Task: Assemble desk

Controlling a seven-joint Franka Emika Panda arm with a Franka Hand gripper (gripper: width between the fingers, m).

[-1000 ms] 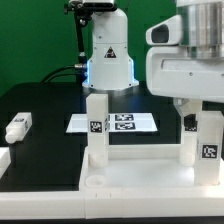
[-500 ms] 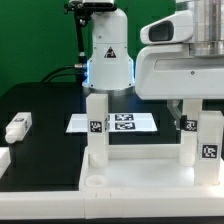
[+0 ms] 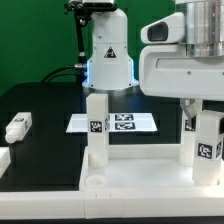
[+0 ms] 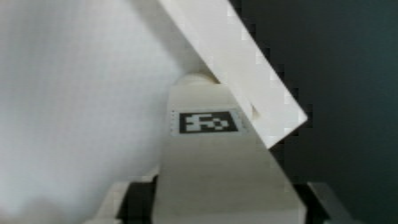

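Pincer (image 3: 200,112): closing narrowly around the upright leg (image 3: 207,143); firm hold not yet certain.
Leg: standing on the desk top (image 3: 130,172), its long axis vertical, running straight down from the pincer.
Second leg (image 3: 96,128): standing upright at the desk top's rear left corner.

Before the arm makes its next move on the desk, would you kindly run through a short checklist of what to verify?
1. Leg on the exterior view's left stands upright on the desk top: ok.
2. Leg on the exterior view's right stands upright under the end effector: ok.
3. That leg lies between the fingers, wrist view: ok.
4. Fingers clamped firmly on it: cannot tell.
5. That leg fully seated in its corner socket: cannot tell, base hidden.
6. Spare leg lies loose on the table, away from the arm: ok.
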